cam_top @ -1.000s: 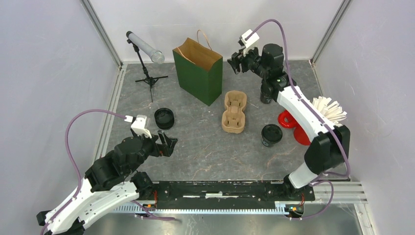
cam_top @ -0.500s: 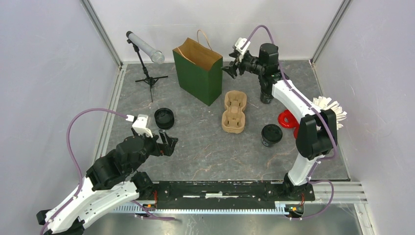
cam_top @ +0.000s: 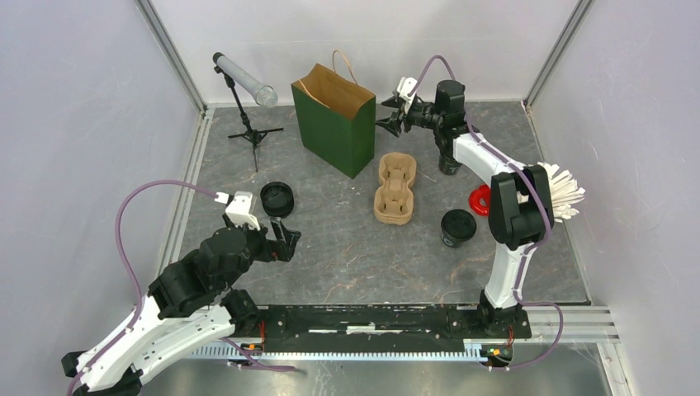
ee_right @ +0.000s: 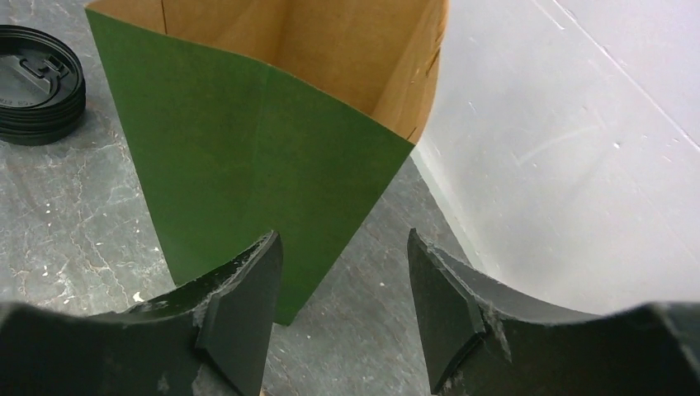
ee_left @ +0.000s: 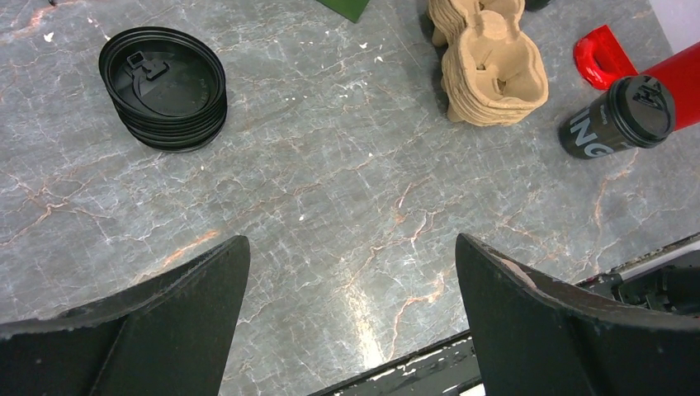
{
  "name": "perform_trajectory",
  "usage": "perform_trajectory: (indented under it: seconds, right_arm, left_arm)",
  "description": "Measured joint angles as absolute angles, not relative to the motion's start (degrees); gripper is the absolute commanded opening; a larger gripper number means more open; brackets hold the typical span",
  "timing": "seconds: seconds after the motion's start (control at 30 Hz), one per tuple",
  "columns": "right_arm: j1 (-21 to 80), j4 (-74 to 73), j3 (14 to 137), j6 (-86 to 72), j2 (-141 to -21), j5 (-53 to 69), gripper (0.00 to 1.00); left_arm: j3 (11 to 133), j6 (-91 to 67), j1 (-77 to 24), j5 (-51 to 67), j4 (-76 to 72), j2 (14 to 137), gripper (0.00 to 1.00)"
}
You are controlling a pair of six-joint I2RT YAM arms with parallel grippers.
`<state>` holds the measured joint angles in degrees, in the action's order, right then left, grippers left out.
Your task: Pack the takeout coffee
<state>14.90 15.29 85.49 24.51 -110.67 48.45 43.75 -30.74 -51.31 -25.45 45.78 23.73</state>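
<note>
The takeout coffee (cam_top: pixel 457 227), a black cup with a black sip lid, stands right of centre; it also shows in the left wrist view (ee_left: pixel 615 124). A brown cardboard cup tray (cam_top: pixel 394 190) lies left of it and behind, empty (ee_left: pixel 491 62). An open green paper bag (cam_top: pixel 334 120) stands at the back; the right wrist view (ee_right: pixel 264 165) shows its empty inside. My right gripper (cam_top: pixel 388 114) is open and empty, just right of the bag (ee_right: pixel 342 239). My left gripper (cam_top: pixel 285 242) is open and empty, above bare table at the near left (ee_left: pixel 351 243).
A stack of black lids (cam_top: pixel 277 199) sits just beyond my left gripper (ee_left: pixel 165 87). A red holder (cam_top: pixel 481 200) with white sticks (cam_top: pixel 561 190) stands at the right. A black cup (cam_top: pixel 448 163) stands under my right arm. A tripod with a tube (cam_top: pixel 243 82) is back left.
My right arm has stretched out and its gripper has moved down and left, close to the bag's right side. My left arm has barely moved.
</note>
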Motion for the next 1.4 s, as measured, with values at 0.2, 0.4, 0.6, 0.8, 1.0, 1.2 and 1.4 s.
perform_trajectory:
  seconds: [0.2,0.4,0.6,0.8,1.0,1.2,1.4]
  right_arm:
    - [14.9,21.43,85.36,21.98,-113.14,51.68,0.62]
    - [14.9,27.57,85.36,19.31,-114.21,54.76,0.57]
    - [14.94,30.63,85.36,16.97,-115.77,56.77,0.5]
    - [15.31,31.07,85.36,15.94,-116.36,57.08,0.32]
    - [15.94,31.22,85.36,15.25,-116.36,56.93,0.13]
    - [16.75,32.88,82.54,14.7,-115.39,55.37,0.0]
    - [17.63,38.92,72.9,11.05,-109.97,52.58,0.0]
  left_arm:
    - [43.75,-30.74,-51.31,-25.61,45.78,24.77,1.0]
    - [43.75,-30.74,-51.31,-26.0,45.8,24.88,1.0]
    - [43.75,-30.74,-51.31,-26.44,45.78,24.88,1.0]
    - [43.75,-30.74,-51.31,-26.48,45.8,24.88,1.0]
    - [43.75,-30.74,-51.31,-26.5,45.78,24.88,1.0]
    - [43.75,-30.74,-51.31,-26.5,45.78,25.08,1.0]
    - [43.75,-30.74,-51.31,-26.68,45.8,25.28,1.0]
